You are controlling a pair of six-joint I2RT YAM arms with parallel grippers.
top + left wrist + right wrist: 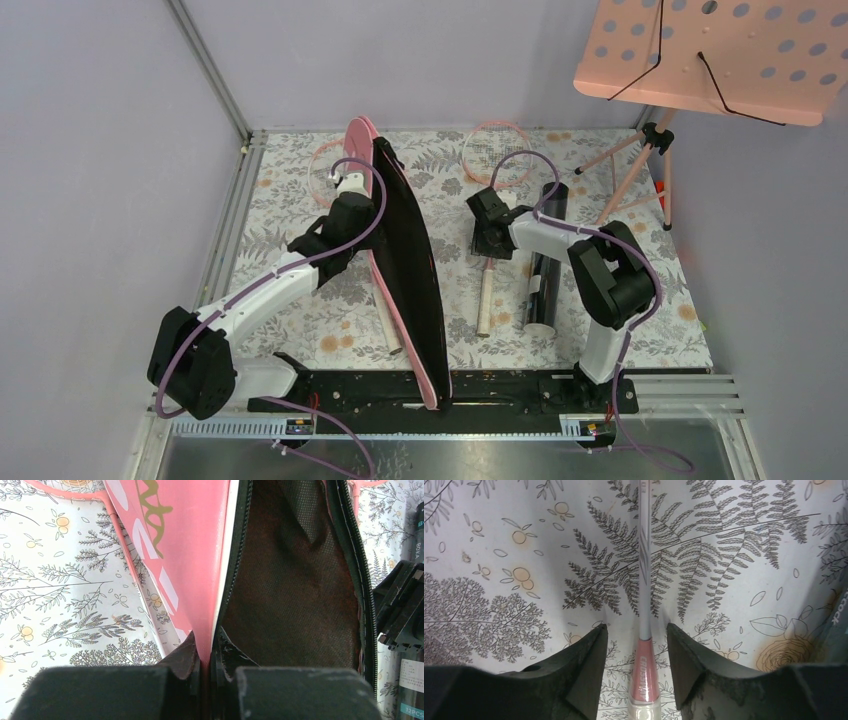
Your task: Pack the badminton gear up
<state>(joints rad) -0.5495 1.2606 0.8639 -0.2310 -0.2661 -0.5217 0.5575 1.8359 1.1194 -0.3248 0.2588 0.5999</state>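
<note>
Racket (644,580) lies flat on worktop (499,555), light, thin whippy shaft, so grab low near the stiffer handle end, where right gripper (636,630) jaws sit spread astride it; left gripper (206,655) jaws pinch floppy cover (185,555) edge.

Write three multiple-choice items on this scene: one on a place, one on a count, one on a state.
1. Where is the black tube?
A. across the arms' bases
B. on the table, beside a racket's white handle
C. propped against the wall

2. How many pink-rimmed racket heads show?
A. one
B. four
C. two

3. The left pincer is:
A. shut on the pink cover
B. open above the table
C. shut on the tube

Answers:
1. B: the top view shows the tube lying flat next to the handle.
2. C: one hoop shows on each side of the cover.
3. A: its fingers pinch the cover's pink panel.
</note>
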